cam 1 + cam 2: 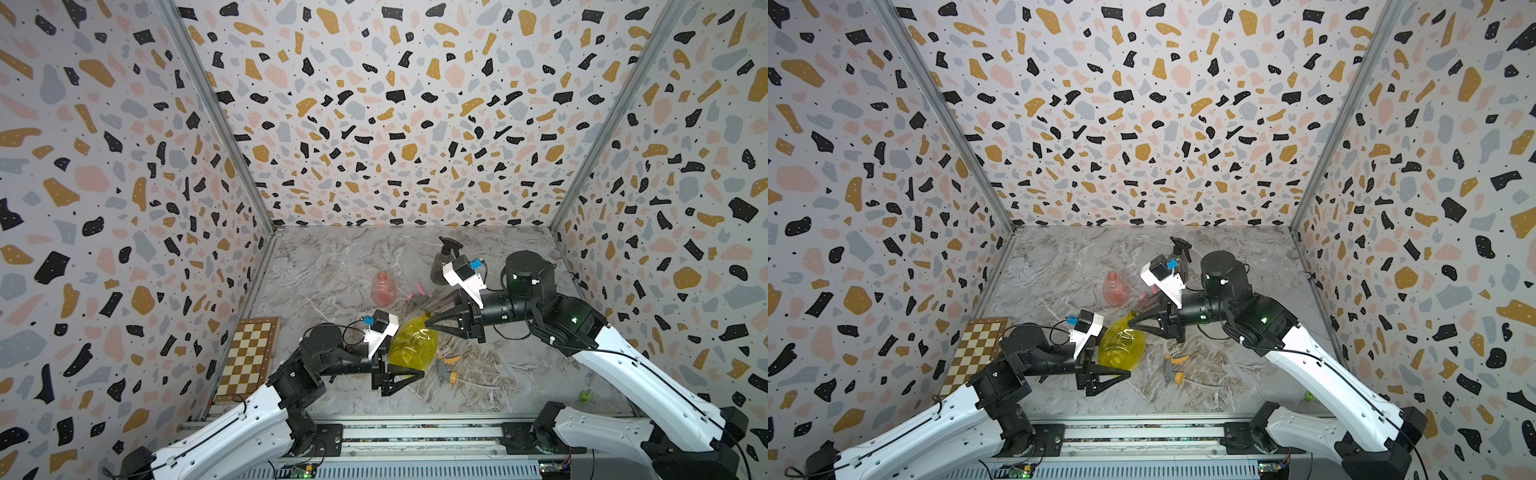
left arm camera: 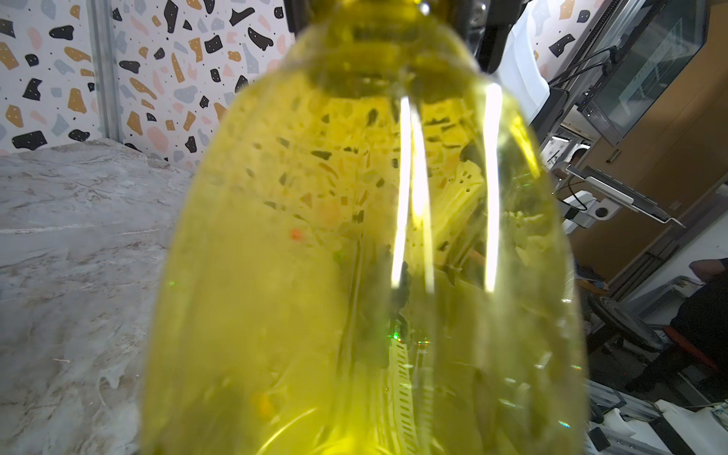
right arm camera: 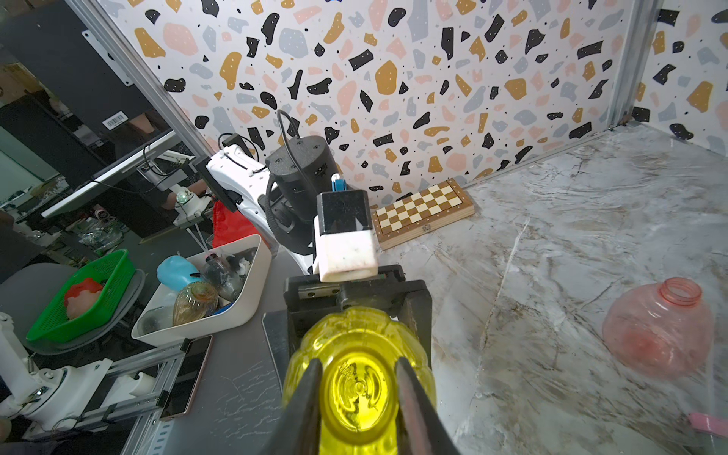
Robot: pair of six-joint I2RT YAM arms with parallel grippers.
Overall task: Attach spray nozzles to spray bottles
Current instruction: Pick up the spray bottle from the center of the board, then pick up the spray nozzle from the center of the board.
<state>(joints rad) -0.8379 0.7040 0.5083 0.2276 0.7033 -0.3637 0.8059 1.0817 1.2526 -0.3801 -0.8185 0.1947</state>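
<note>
Evidently readying the yellow bottle for its nozzle. In a top view: pinching its neck at one o'clock in narrowly set right jaws, bracketing its base at seven with the left jaws, leaving the grey-and-yellow nozzle on the desk at four. Left wrist: seeing mostly yellow bottle; left grip impossible to tell. Right wrist: clamping the yellow bottle at its mouth. Next probably needing one arm freed to fetch that nozzle.

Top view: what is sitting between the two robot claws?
The yellow bottle lies between the left gripper, at its base, and the right gripper, which pinches its neck. Both top views show this.
</note>
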